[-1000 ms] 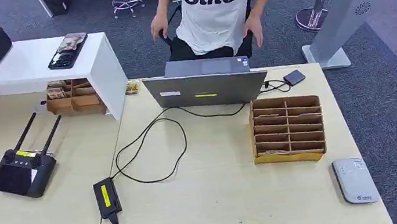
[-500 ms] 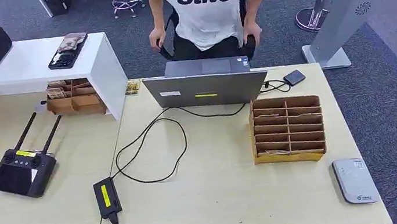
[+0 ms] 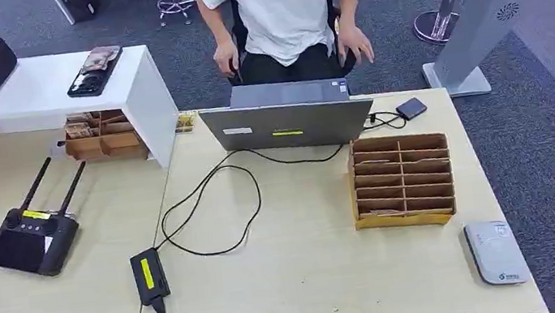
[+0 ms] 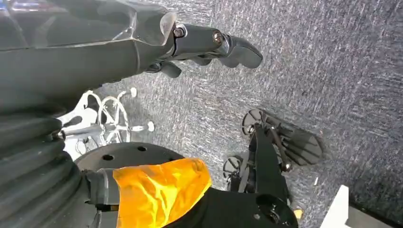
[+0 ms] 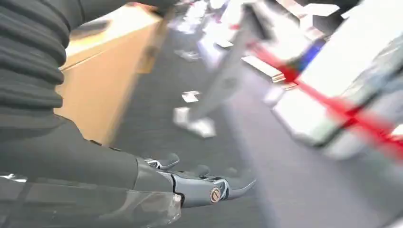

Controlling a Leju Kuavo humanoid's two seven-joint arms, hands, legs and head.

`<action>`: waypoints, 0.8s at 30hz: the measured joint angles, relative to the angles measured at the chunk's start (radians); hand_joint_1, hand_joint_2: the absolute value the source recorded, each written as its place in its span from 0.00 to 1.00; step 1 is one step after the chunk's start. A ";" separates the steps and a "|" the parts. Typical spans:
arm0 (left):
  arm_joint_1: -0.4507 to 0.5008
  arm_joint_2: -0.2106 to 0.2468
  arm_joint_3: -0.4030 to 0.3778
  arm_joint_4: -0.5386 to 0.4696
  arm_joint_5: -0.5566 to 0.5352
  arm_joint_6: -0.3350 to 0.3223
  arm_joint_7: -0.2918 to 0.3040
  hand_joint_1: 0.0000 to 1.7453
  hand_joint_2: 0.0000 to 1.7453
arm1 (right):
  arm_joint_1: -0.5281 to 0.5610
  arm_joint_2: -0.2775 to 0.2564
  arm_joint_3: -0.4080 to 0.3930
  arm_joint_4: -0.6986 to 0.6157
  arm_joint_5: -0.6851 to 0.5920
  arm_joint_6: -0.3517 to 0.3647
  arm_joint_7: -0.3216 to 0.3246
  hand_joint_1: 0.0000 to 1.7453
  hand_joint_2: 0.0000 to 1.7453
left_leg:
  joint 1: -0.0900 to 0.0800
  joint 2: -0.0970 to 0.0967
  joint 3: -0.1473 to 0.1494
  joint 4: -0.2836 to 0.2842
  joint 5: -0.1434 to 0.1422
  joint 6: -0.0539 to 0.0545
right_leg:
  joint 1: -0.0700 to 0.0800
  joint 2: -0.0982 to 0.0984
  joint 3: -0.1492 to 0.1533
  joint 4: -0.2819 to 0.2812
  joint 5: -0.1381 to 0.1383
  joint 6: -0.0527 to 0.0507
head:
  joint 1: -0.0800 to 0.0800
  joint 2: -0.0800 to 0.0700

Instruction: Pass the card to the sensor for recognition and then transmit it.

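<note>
The grey-white card sensor [image 3: 497, 252] lies flat at the front right corner of the table. Left of it and farther back stands a cardboard slot organizer [image 3: 402, 180]; I can make out a card in one of its front slots. In the left wrist view my left hand [image 4: 209, 45] hangs over grey carpet, fingers stretched out and holding nothing. My right hand [image 5: 204, 183] is swinging up beside the table with its fingers extended and nothing in them; that picture is blurred.
A person [image 3: 282, 8] sits behind the laptop [image 3: 288, 122], whose cable runs to a power brick [image 3: 148, 274]. A black remote controller [image 3: 30, 236] lies at the left. A white shelf [image 3: 137, 86] stands at the back left, a grey pillar stand [image 3: 482, 5] at the right.
The person behind the laptop has drawn back from the table, hands now at the chair's sides. Nothing on the table has moved.
</note>
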 joint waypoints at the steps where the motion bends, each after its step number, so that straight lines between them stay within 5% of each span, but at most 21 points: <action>1: 0.000 -0.002 0.000 0.000 0.000 0.000 0.000 0.00 1.00 | 0.027 0.011 0.051 -0.093 -0.015 -0.058 -0.038 0.00 1.00 | 0.000 -0.001 0.000 0.000 0.000 0.000 | 0.000 -0.001 0.000 0.000 0.000 0.000 | 0.000 0.000; 3: 0.004 -0.003 0.000 0.000 0.000 0.003 0.000 0.00 1.00 | 0.096 0.038 0.177 -0.279 0.005 -0.138 -0.107 0.00 1.00 | 0.000 0.001 -0.001 0.000 0.000 0.000 | 0.000 0.001 -0.001 0.001 0.000 0.000 | 0.000 0.000; 7: 0.003 -0.012 0.000 0.000 0.000 0.008 0.000 0.00 1.00 | 0.155 0.065 0.322 -0.523 0.132 -0.146 -0.140 0.00 1.00 | 0.000 0.007 0.000 0.000 -0.001 -0.001 | 0.000 0.006 -0.002 0.001 0.000 0.000 | -0.001 0.000; 17: 0.005 -0.018 0.000 0.000 0.000 0.009 0.000 0.00 1.00 | 0.225 0.074 0.481 -0.775 0.229 -0.210 -0.175 0.00 1.00 | 0.000 0.006 -0.001 0.000 -0.001 0.000 | 0.001 0.005 -0.002 0.001 0.000 0.000 | 0.000 0.000; 24: 0.005 -0.018 0.007 0.000 0.000 0.011 -0.007 0.00 1.00 | 0.323 0.084 0.673 -0.960 0.712 -0.491 -0.221 0.00 1.00 | 0.001 0.005 -0.001 0.000 -0.001 -0.001 | 0.001 0.004 -0.002 0.001 0.000 -0.001 | 0.000 0.000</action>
